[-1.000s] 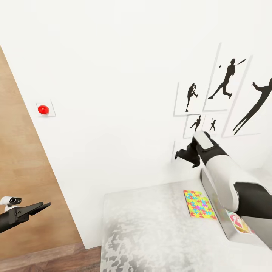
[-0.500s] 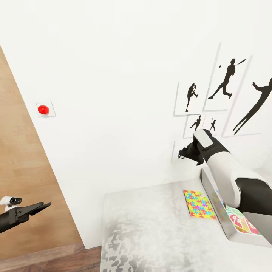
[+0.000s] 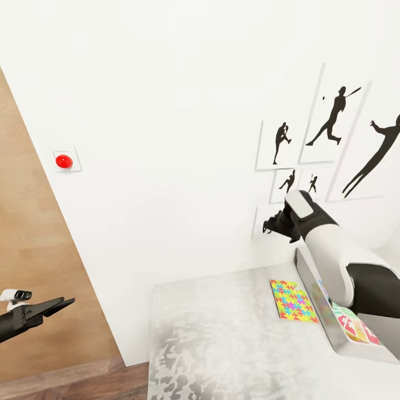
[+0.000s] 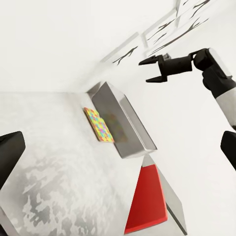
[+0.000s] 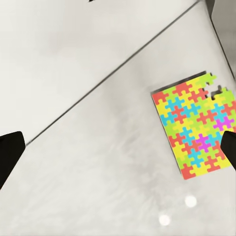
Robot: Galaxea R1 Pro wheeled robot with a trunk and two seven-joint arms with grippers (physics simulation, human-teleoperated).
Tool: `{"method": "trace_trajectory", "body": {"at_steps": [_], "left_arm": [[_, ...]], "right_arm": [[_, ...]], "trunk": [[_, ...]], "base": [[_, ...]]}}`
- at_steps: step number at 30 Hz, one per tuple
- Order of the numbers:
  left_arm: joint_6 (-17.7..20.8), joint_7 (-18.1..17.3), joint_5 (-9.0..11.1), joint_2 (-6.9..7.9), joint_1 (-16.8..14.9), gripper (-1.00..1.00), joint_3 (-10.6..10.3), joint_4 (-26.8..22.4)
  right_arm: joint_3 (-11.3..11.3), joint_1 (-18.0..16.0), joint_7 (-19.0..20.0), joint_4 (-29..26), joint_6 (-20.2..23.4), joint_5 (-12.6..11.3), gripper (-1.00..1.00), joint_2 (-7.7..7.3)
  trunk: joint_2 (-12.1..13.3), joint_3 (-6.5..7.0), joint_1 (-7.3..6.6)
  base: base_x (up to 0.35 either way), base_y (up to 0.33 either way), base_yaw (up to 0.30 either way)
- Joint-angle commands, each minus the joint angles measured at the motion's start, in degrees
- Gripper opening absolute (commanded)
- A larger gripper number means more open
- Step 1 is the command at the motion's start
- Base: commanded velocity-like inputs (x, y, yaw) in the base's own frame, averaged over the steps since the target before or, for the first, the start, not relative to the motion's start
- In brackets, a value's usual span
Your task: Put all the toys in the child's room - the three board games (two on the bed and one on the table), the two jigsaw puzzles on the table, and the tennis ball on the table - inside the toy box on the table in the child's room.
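Observation:
A multicoloured jigsaw puzzle (image 3: 293,300) (image 4: 100,125) (image 5: 194,130) lies flat on the grey marbled table (image 3: 222,333). Right beside it stands the grey open toy box (image 3: 325,322) (image 4: 129,129), with a colourful board game (image 3: 355,329) lying inside. My right gripper (image 3: 271,225) (image 4: 144,71) (image 5: 118,152) hangs open and holds nothing, high above the table's back edge near the wall, over the puzzle. My left gripper (image 3: 53,305) is low at the far left, off the table, open and holding nothing; both dark fingertips show in the left wrist view.
The table stands against a white wall with black sports-silhouette pictures (image 3: 333,128). A red button (image 3: 64,161) is on the wall at left, next to a wooden panel (image 3: 33,266). A grey piece with a red face (image 4: 147,201) lies in front of the toy box in the left wrist view.
My right arm has shifted a little to the right and up, uncovering more of the board game in the toy box. The left arm has not moved.

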Motion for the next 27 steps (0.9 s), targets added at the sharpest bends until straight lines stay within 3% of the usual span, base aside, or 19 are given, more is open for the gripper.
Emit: {"method": "trace_trajectory", "body": {"at_steps": [1,16,27], "left_arm": [[0.6,-0.2,0.0,0.04,0.0,1.00,0.0,0.0],[0.6,-0.2,0.0,0.07,0.0,1.00,0.0,0.0],[0.6,-0.3,0.0,0.07,0.0,1.00,0.0,0.0]], "right_arm": [[-0.1,0.1,-0.5,-0.1,0.1,-0.4,1.00,0.04],[-0.1,0.7,-0.5,-0.3,-0.2,-0.4,1.00,0.27],[-0.1,0.7,-0.5,-0.4,-0.3,-0.4,1.00,0.27]], "trunk": [[-0.1,-0.14,0.04],[-0.1,-0.14,0.04],[-0.1,-0.37,0.04]], "base": [[0.000,0.000,0.000],[0.000,0.000,0.009],[0.000,0.000,0.186]]}}
